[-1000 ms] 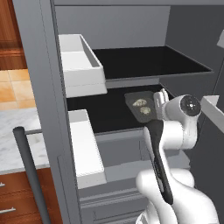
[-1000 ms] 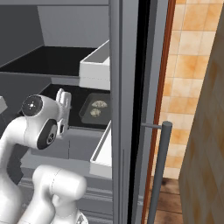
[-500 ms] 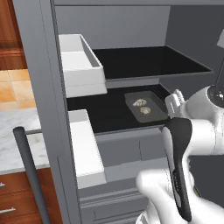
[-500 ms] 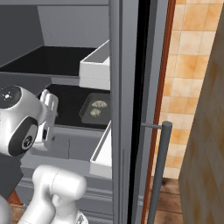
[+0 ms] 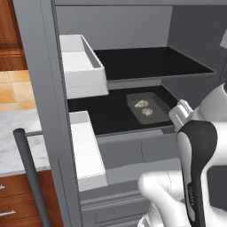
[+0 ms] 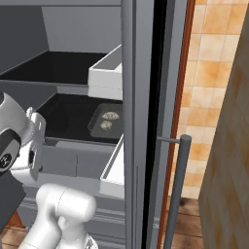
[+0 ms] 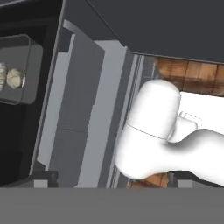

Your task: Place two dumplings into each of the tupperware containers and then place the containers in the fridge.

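A see-through grey tupperware container (image 5: 156,103) (image 6: 96,125) rests on the lower black shelf inside the open fridge (image 5: 40,66). Two dumplings (image 5: 144,108) (image 6: 108,120) lie in it. In the hand view the same container (image 7: 27,57) sits at the left edge with one dumpling (image 7: 15,78) plainly visible. My gripper (image 7: 116,179) is open, its fingertips (image 7: 46,177) wide apart with nothing between them. It hangs outside the shelf front, apart from the container. My white hand (image 5: 179,116) (image 6: 36,129) is in front of the shelf edge.
White bins (image 5: 82,66) (image 5: 86,146) hang on the fridge's left side, above and below. Its upper black shelf (image 5: 150,62) is bare. The long dark bar handle (image 5: 29,173) (image 6: 177,189) stands near the door edge. Wooden cabinets and a marble counter (image 5: 17,133) lie left.
My arm has drawn back from the lower shelf, away from the container and toward the base. The container with its dumplings stays where it was on the shelf.
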